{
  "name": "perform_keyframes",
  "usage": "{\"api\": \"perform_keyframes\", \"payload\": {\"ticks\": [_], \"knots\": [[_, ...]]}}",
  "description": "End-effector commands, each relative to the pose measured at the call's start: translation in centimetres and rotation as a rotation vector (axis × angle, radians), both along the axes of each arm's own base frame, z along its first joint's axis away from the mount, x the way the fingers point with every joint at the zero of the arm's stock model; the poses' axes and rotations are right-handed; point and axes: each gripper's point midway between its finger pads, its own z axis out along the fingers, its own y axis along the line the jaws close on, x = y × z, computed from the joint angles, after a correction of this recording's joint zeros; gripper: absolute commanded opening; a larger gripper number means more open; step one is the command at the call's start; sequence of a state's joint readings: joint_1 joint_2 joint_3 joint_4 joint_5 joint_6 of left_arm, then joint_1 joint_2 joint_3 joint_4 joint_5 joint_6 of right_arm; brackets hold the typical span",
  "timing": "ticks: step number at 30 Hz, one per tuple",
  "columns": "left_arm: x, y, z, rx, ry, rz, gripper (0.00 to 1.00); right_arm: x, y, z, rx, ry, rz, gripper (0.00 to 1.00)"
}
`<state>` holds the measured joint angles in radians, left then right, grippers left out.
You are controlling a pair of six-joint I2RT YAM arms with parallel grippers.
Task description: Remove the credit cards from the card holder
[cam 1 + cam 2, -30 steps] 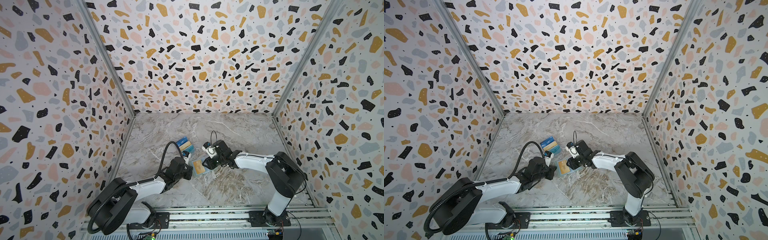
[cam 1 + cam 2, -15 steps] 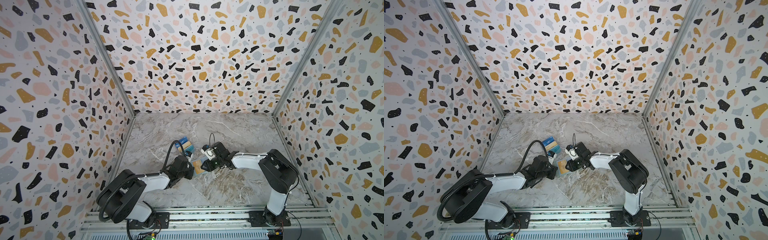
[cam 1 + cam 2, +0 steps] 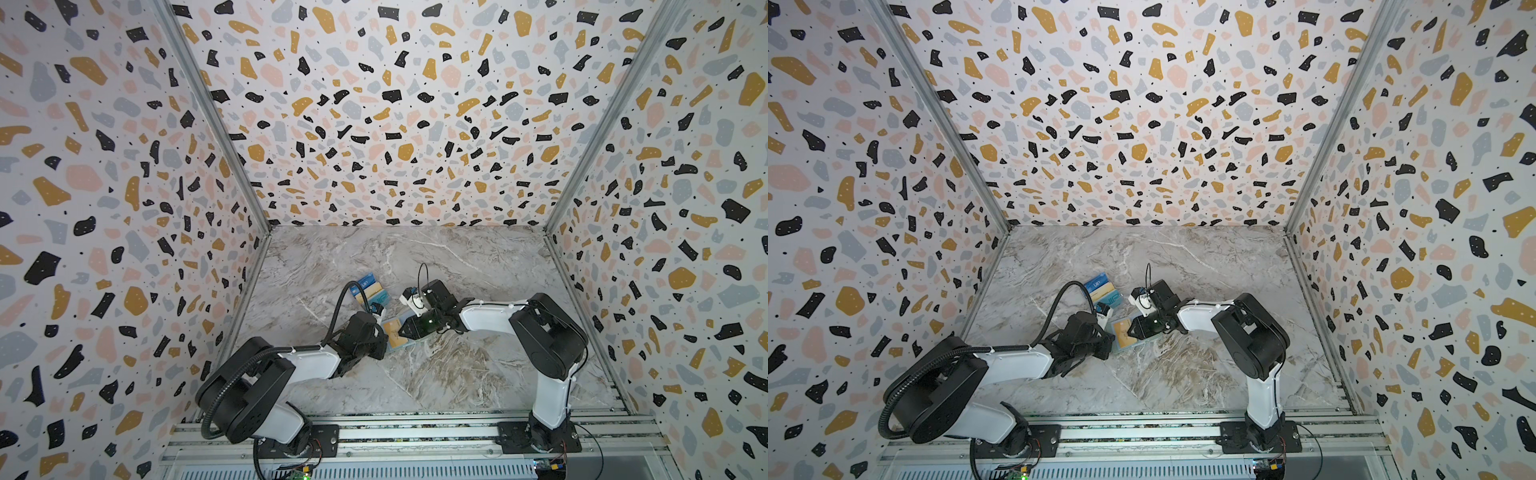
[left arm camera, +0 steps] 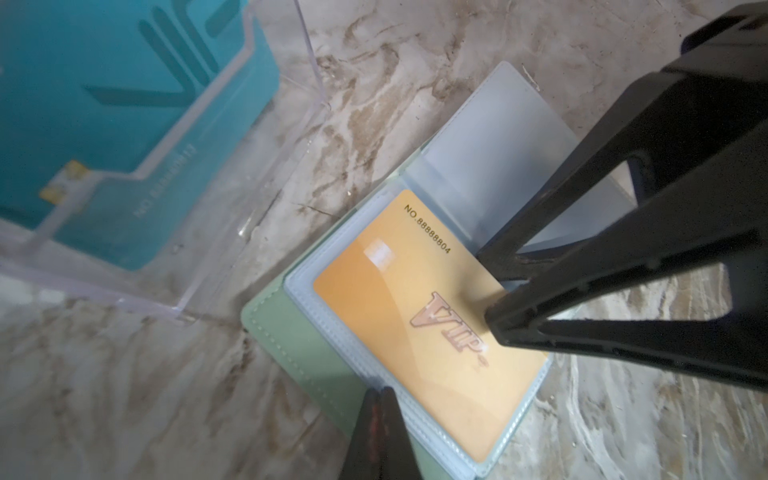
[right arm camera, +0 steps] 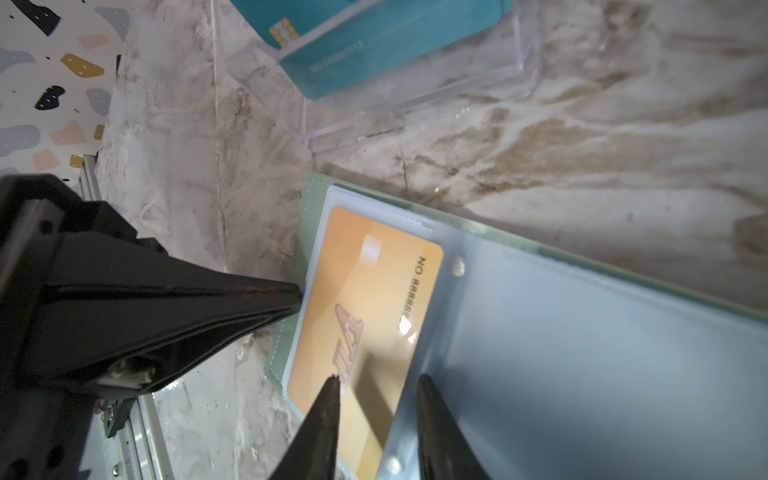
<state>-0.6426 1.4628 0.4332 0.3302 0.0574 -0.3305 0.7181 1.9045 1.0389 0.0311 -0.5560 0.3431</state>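
Since a second ago, right gripper (image 5: 376, 378) has slid over the gold VIP card (image 4: 415, 332), jaws part-open astride its long edge; left gripper (image 4: 380, 390), shut, pins the card holder (image 4: 291, 345) opposite.

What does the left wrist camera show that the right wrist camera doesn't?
Only the left wrist view: the large lettering on the teal card, the gold card with its whole number and VIP mark, and the right claw from outside, open over that card. Only the right wrist view: the speckled wall, round studs on the clear sleeve, and the shut left claw at the edge of the card holder. Both: gold card in the open holder, teal card in the clear stand, marble table.
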Motion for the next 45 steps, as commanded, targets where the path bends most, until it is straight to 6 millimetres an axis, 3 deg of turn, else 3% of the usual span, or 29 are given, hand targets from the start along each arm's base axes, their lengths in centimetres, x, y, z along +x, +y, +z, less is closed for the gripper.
{"api": "perform_keyframes", "payload": {"ticks": [1,10,22,36,45], "knots": [[-0.7,0.7,-0.9,0.023,0.016,0.013,0.00,-0.5,0.7,0.4,0.022,0.051,0.025,0.32],[-1.2,1.0,-1.7,0.026,0.034,0.010,0.00,-1.0,1.4,0.8,0.086,0.121,0.049,0.31],[-1.4,1.1,-2.3,0.027,0.044,0.017,0.00,-1.0,1.7,3.7,0.252,0.192,0.071,0.27],[-1.3,1.0,-2.3,0.027,0.044,0.016,0.00,-1.8,2.3,1.8,0.245,0.252,0.101,0.26],[-1.2,1.0,-2.3,0.027,0.045,0.018,0.00,-2.2,2.6,2.0,0.267,0.268,0.125,0.25]]}}
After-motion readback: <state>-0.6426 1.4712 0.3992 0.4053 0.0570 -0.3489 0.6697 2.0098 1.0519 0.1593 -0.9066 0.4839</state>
